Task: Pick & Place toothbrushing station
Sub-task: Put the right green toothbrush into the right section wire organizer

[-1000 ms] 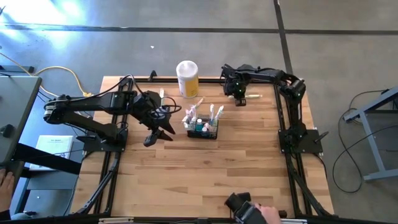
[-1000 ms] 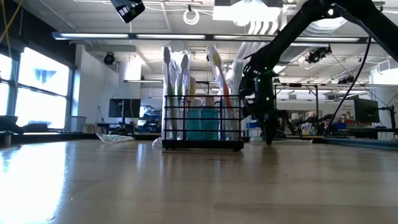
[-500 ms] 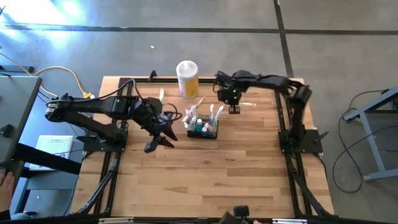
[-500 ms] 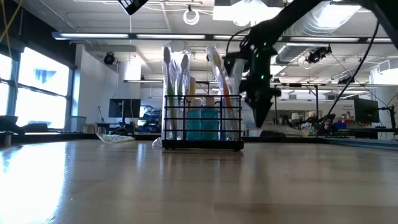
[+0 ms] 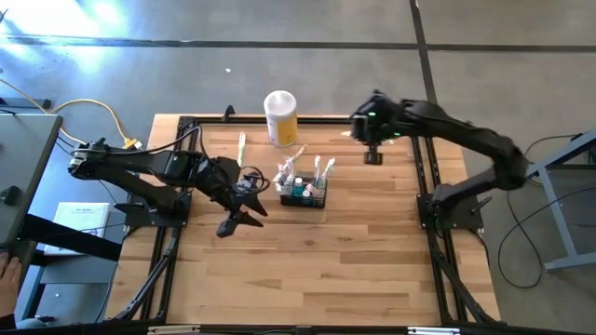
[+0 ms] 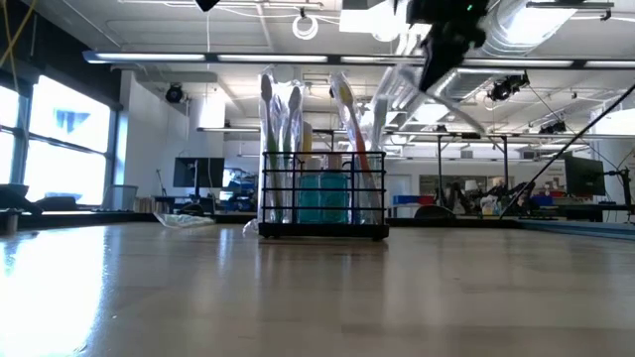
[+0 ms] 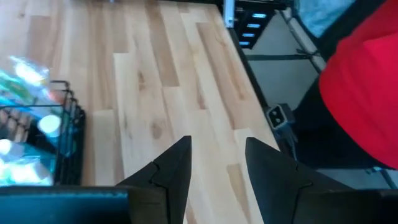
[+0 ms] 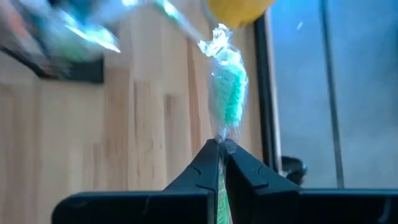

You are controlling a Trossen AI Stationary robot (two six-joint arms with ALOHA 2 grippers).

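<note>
Your right gripper [image 8: 221, 146] pinches a wrapped toothbrush [image 8: 227, 99] thinly; it could slip before reaching the toothbrushing station [image 5: 304, 191] mid-counter. Left gripper [image 7: 217, 162], fingers spread, waits just beside the station

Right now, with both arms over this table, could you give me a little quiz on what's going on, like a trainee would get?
1. True or false: the right gripper is shut on a wrapped toothbrush and holds it up off the table.
2. Pick one: the black wire basket is (A) standing upright on the table, (B) lifted in the air, (C) tipped on its side.
3. Fill the gap: the left gripper, beside the basket, has its jaws ____ with nothing between them.

Key: 1 true; 2 A; 3 open.
</note>
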